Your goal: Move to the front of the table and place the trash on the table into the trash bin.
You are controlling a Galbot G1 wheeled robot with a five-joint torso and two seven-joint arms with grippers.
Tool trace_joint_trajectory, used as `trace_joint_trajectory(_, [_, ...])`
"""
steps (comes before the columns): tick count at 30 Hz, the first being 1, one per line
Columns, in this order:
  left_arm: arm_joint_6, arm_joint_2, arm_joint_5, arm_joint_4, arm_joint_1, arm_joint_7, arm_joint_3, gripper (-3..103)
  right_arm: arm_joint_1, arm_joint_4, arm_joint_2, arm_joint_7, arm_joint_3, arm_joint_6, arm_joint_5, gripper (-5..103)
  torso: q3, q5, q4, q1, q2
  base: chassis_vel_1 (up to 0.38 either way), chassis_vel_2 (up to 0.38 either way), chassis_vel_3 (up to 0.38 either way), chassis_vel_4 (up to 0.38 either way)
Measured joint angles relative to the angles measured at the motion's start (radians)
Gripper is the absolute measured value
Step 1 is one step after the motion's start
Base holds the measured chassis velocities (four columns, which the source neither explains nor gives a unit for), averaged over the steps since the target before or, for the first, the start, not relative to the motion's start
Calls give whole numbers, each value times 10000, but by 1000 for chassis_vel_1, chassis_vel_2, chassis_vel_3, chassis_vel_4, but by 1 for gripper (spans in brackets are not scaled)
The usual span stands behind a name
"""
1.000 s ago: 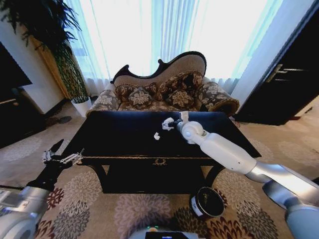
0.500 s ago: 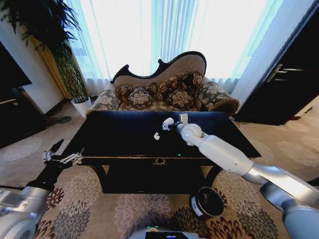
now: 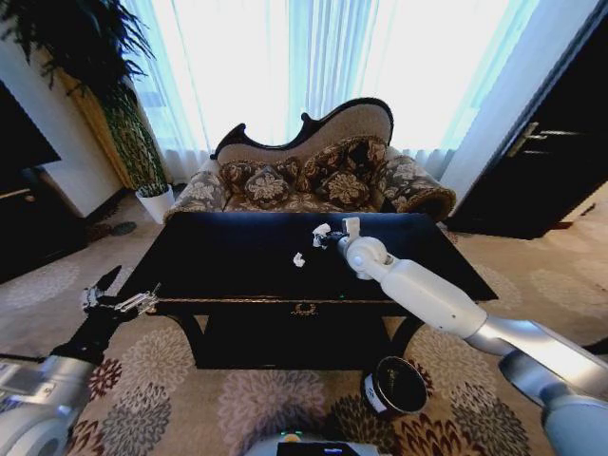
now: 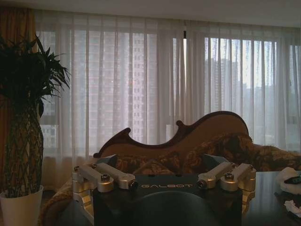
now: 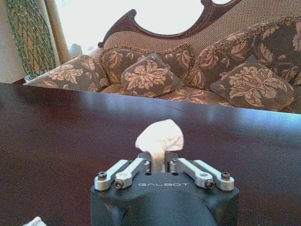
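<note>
The right gripper (image 5: 160, 165) was pinched shut on the paper wad (image 5: 160, 137), just above the table (image 5: 56, 136) in the lower centre of the right wrist view; in the head view it sat at centre frame, near the table's far edge. A smaller white scrap (image 3: 298, 259) lay on the top just left of it. The trash bin (image 3: 394, 386) stood on the carpet at lower right, in front of the table. Doing this well probably meant holding the pinch firm, lifting clear of the edge, then swinging over the bin's mouth before releasing. The left gripper (image 3: 122, 303), fingers spread, hung at lower left, beside the table.
</note>
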Motion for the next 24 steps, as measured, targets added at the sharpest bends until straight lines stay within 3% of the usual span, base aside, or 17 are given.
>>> trace_joint_trajectory(1, [0, 0, 0, 0, 0, 0, 0, 100, 0, 0, 0, 0, 0, 0, 0, 19, 0, 0, 0, 0, 0, 0, 0, 0, 0])
trace_joint_trajectory(2, [0, 0, 0, 0, 0, 0, 0, 100, -12, 42, -20, 6, 23, 4, 16, 9, 0, 0, -1, 0, 0, 0, 0, 0, 0])
trace_joint_trajectory(5, [-1, 0, 0, 0, 0, 0, 0, 100, -61, 229, -106, 28, 113, 12, 75, 2, 0, 0, 0, 0, 0, 0, 0, 0, 0])
trace_joint_trajectory(15, [-1, 0, 0, 0, 0, 0, 0, 100, -240, 831, -479, 47, 427, 117, 60, 0, 0, 1, 0, 0, 0, 0, 0, 0, 0])
trace_joint_trajectory(24, [0, 0, 0, 0, 0, 0, 0, 100, -737, 1677, -1354, -139, 1409, 180, 63, 0, 0, 1, 0, 0, 0, 0, 0, 0, 0])
